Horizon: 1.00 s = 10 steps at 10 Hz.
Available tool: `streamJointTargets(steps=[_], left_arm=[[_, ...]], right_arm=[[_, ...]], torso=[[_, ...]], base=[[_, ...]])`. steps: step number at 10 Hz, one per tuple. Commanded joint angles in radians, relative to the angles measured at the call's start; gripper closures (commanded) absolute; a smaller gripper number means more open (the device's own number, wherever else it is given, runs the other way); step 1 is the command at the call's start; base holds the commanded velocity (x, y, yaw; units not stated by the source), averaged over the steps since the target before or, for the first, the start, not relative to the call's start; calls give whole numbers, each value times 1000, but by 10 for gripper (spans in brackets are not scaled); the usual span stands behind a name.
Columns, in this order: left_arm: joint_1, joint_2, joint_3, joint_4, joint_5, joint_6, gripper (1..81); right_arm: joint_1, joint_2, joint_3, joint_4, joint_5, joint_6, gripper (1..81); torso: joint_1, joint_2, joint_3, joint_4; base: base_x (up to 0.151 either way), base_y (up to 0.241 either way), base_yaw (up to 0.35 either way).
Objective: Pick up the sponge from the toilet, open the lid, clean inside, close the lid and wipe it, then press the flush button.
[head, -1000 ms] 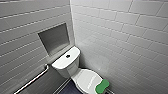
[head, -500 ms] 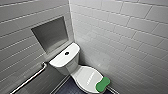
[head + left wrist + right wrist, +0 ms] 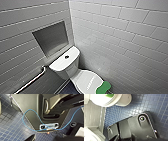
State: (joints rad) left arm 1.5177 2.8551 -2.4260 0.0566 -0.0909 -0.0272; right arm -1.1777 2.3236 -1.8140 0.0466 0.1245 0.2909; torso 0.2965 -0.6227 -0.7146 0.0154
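Left claw (image 3: 45,139): over blue floor tiles (image 3: 11,125). Open or shut? Can't tell. Right claw (image 3: 124,139): can't tell either. Toilet (image 3: 65,65) close by. Green sponge (image 3: 103,88) sits on shut lid (image 3: 85,79), at lid's 5 o'clock end. Flush button (image 3: 66,56) in middle of tank top, 11 o'clock from lid. Grab rail (image 3: 32,81) at 9 o'clock.

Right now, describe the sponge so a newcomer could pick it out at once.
Find the white toilet in the corner of the grey tiled walls. Its shut lid points toward the camera, and the sponge lies on the lid's front end. It is the one bright green thing there, a small wavy-edged block, unlike the dark round flush button farther back.
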Motion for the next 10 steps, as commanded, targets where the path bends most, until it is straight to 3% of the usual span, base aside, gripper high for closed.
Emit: streamJointTargets(steps=[1,2,7,9,10], left_arm=[[26,26,-48,3,83,3,10],[31,31,-58,5,85,3,10],[48,40,-62,9,85,4,10],[65,50,-62,12,86,4,10],[72,52,-64,12,86,4,10]], right_arm=[[100,-57,-31,12,-46,48,10],[120,-57,-40,10,-46,62,10],[198,-63,-34,10,-45,93,10],[233,-63,-39,10,-46,94,10],[255,-65,-34,12,-46,96,10]], torso=[[61,-94,0,0],[84,-131,0,0],[200,-316,-106,0],[248,-392,-74,0],[271,-429,-80,0]], base=[[0,0,0],[0,0,0],[0,0,0],[0,0,0],[0,0,0]])
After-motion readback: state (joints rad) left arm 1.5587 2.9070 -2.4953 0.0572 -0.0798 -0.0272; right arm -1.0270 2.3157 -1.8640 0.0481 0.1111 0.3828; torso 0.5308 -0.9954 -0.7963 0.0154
